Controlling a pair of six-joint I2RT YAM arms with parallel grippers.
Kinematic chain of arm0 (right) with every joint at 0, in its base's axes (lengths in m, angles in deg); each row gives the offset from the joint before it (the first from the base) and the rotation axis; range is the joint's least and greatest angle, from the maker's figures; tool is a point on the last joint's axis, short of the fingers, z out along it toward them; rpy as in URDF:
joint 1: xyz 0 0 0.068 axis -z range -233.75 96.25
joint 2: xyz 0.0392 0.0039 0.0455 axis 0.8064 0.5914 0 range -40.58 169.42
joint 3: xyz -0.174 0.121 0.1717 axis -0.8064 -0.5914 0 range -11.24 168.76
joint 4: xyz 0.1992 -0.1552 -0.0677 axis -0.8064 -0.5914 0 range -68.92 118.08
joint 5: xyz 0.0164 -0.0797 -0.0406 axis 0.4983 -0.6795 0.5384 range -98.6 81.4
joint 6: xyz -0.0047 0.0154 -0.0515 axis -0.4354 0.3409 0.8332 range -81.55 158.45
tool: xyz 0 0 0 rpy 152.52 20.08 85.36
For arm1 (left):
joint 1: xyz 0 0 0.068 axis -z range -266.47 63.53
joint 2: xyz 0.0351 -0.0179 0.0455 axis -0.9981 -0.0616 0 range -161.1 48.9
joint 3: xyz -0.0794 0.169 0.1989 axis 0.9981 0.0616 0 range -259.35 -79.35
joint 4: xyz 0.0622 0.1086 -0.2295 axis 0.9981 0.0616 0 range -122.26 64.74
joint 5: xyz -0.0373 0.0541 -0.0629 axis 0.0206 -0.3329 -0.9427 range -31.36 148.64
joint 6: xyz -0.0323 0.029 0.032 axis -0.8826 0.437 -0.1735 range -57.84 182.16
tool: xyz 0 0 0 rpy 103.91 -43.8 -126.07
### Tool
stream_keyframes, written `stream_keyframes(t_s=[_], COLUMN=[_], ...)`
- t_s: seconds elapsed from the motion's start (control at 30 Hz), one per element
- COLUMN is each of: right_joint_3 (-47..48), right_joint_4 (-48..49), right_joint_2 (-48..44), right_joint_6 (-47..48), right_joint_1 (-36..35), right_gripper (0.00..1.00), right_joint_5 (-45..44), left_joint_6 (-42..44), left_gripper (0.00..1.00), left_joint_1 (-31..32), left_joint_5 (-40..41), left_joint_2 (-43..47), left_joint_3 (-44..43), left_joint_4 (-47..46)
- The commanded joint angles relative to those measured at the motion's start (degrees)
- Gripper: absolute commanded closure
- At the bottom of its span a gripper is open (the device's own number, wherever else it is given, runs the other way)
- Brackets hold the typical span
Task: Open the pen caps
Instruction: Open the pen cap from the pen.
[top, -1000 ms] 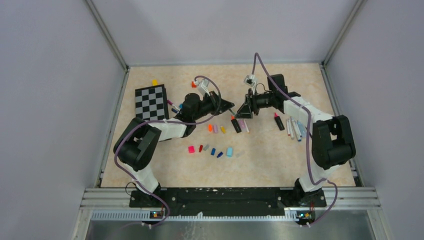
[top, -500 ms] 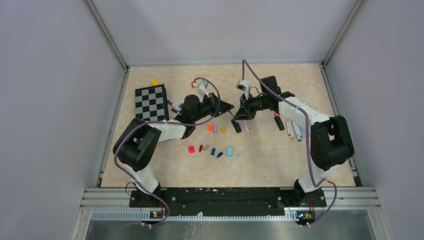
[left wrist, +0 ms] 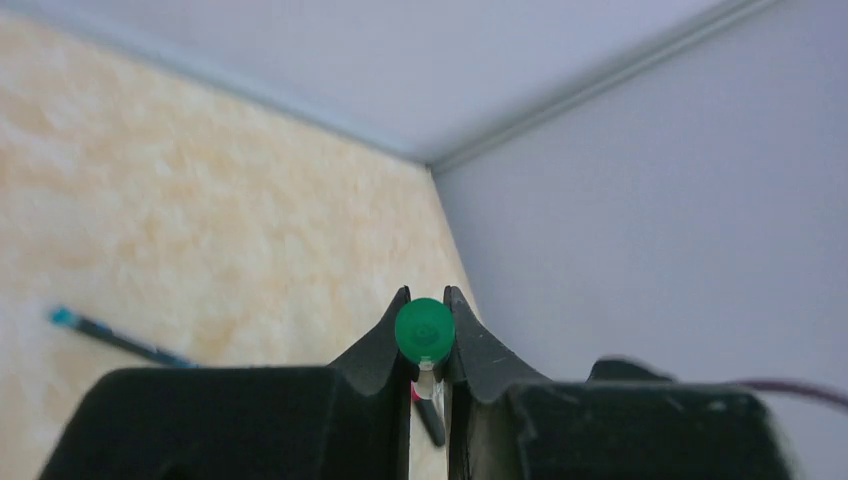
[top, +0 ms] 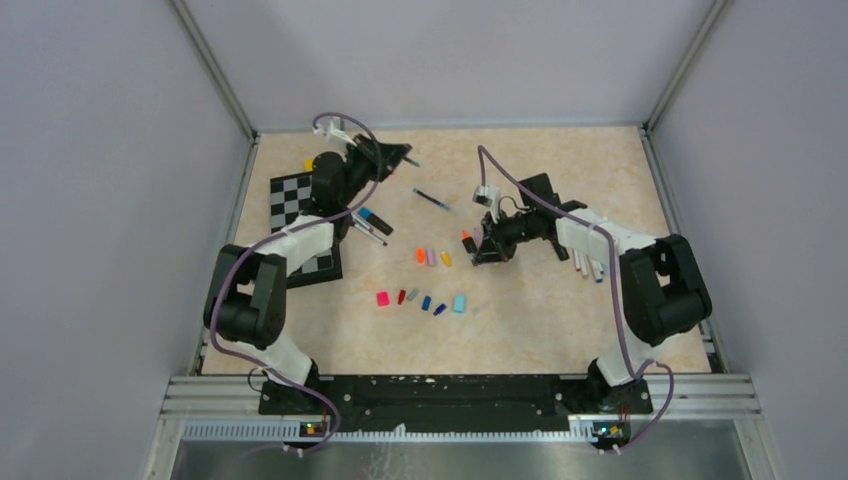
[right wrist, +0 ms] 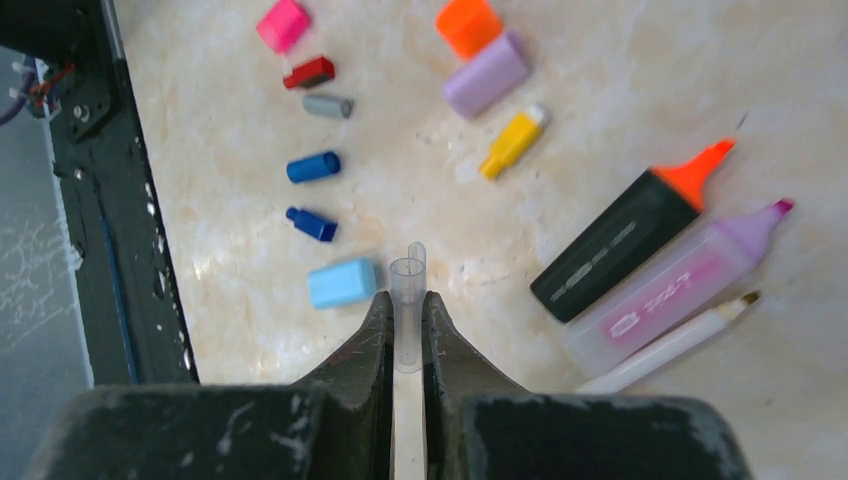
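- Marbled beige counter (top: 520,330), matte and smooth, boxed in by pale lilac walls with aluminium rails in the corners.
- Left pincer (left wrist: 425,303) is up near the far wall, pressed onto a green-ended pen (left wrist: 425,330). All we get is a round, glossy green disc end-on between the black wedge fingers.
- A thin dark pen (top: 435,200) with a teal tip lies on the counter between the two arms.
- Right pincer (right wrist: 407,300) hangs low over the middle, pinching a clear cap (right wrist: 407,283), a see-through plastic tube with a small clip nub.
- Just beside that cap sits a boxy light-blue cap (right wrist: 342,283).
- Fanned out beyond are more loose caps: dark blue (right wrist: 311,224), blue cylinder (right wrist: 313,167), grey (right wrist: 327,105), red (right wrist: 308,73), and a chunky pink (right wrist: 283,24).
- Further over are an orange block (right wrist: 468,25), a lilac slab (right wrist: 485,75) and a slim yellow cap (right wrist: 513,141).
- An uncapped black highlighter (right wrist: 630,240) with an orange chisel tip lies touching a frosted pink highlighter (right wrist: 670,285), with a slender white pen (right wrist: 665,345) alongside.
- A checkerboard (top: 302,205) lies flat on the left.
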Motion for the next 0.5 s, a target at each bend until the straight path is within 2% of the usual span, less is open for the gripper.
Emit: stream_keyframes(t_s=[0.0, 0.17, 0.27, 0.37, 0.47], right_joint_3=[-2.1, -2.4, -1.4, 1.6, 5.0], right_joint_4=[-0.5, 6.4, 9.9, 9.9, 8.9], right_joint_2=[-2.4, -0.8, 2.2, 6.3, 10.2], right_joint_6=[1.9, -7.0, -14.5, -21.5, -25.0], right_joint_1=[-0.4, -1.0, -2.8, -5.3, -7.2], right_gripper=[1.00, 1.00, 1.00, 1.00, 1.00], right_joint_5=[-1.8, -4.8, -10.2, -17.9, -21.0], left_joint_6=[1.8, 3.4, 6.3, 9.4, 12.2], left_gripper=[1.00, 1.00, 1.00, 1.00, 1.00], left_joint_1=[-2.6, -2.8, -2.8, -2.7, -2.5], left_joint_5=[2.5, -1.0, -3.1, -5.5, -7.2], left_joint_2=[5.9, 10.0, 13.5, 17.3, 20.2], left_joint_3=[-3.6, 2.9, 7.5, 10.5, 12.7], left_joint_4=[-0.5, -2.8, -1.6, 0.9, 3.6])
